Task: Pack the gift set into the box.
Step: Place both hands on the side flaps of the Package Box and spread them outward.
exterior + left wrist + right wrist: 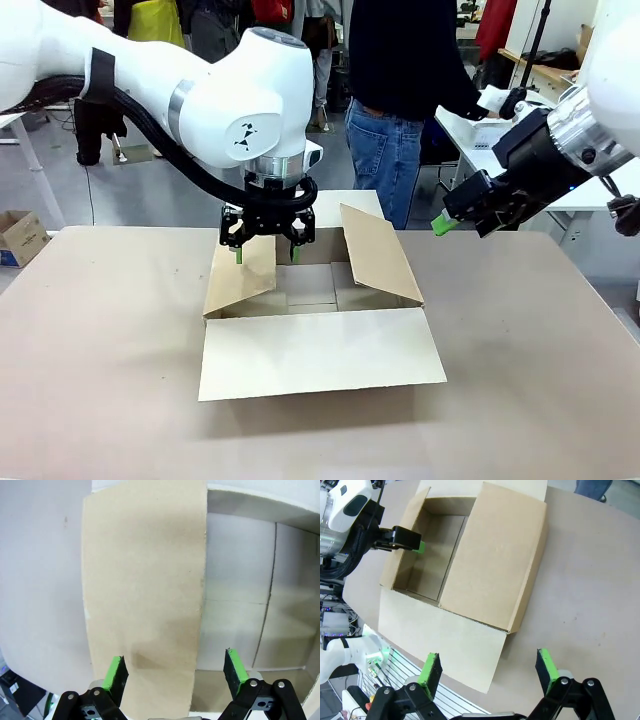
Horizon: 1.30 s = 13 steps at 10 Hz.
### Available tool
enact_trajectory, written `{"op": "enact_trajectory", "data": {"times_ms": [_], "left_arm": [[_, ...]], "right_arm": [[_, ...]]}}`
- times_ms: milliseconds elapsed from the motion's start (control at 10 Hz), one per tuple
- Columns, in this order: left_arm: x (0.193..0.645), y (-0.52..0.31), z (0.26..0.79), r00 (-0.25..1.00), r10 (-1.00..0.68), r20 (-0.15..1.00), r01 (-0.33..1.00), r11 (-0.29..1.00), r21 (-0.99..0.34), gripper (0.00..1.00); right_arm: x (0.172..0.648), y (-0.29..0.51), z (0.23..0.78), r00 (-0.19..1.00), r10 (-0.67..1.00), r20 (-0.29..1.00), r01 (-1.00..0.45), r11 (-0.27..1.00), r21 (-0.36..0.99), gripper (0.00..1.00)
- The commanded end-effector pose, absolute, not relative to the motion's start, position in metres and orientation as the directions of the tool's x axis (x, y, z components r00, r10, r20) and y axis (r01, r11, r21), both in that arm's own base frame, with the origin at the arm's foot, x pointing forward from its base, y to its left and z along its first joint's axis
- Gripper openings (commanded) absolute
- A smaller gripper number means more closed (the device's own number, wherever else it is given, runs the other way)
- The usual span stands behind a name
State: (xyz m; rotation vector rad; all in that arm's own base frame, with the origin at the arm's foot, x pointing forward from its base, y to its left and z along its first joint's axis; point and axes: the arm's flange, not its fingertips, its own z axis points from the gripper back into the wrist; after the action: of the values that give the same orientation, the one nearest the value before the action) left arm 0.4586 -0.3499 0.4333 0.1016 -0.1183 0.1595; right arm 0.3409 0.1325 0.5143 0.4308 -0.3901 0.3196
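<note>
The box (320,355) stands open in the middle of the table, the near and far flaps spread, the left and right ones leaning in over the opening, and its inside (235,595) is bare. My left gripper (266,245) hangs open just above the middle of the left flap (145,580), which runs under the gap between its fingers (116,672). In the right wrist view the left gripper (419,546) is at the box's (495,560) left side. My right gripper (447,221) is open in the air, up and to the right of the box, with nothing between its fingers (431,669). The gift set is out of view.
A person (400,90) in a dark top and jeans stands at the far side of the table, just behind the box. A small brown carton (20,235) sits on the floor at the left. Bare tabletop (110,330) lies on both sides of the box.
</note>
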Motion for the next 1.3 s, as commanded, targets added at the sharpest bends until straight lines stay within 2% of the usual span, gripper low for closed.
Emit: {"op": "enact_trajectory", "data": {"times_ms": [0,200,300,400,600,1200], "left_arm": [[0.460,-0.346,0.437,0.979,0.155,0.135,-0.169,0.981,0.098,1.00],[0.459,-0.343,0.438,0.976,0.160,0.145,-0.184,0.968,0.171,1.00],[0.454,-0.343,0.439,0.984,0.072,0.163,-0.108,0.969,0.223,1.00],[0.446,-0.342,0.443,0.978,0.065,0.199,-0.115,0.960,0.254,1.00],[0.442,-0.338,0.447,0.978,0.067,0.198,-0.127,0.944,0.306,1.00],[0.436,-0.289,0.472,0.936,0.206,0.286,-0.289,0.914,0.286,1.00]], "right_arm": [[0.340,0.134,0.514,0.882,0.192,0.430,-0.354,0.873,0.335,1.00],[0.340,0.134,0.514,0.882,0.192,0.430,-0.354,0.873,0.335,1.00],[0.340,0.134,0.514,0.882,0.192,0.430,-0.354,0.873,0.335,1.00],[0.340,0.134,0.514,0.882,0.192,0.430,-0.354,0.873,0.335,1.00],[0.340,0.134,0.514,0.882,0.192,0.430,-0.354,0.873,0.335,1.00],[0.340,0.134,0.514,0.882,0.192,0.430,-0.354,0.873,0.335,1.00]]}}
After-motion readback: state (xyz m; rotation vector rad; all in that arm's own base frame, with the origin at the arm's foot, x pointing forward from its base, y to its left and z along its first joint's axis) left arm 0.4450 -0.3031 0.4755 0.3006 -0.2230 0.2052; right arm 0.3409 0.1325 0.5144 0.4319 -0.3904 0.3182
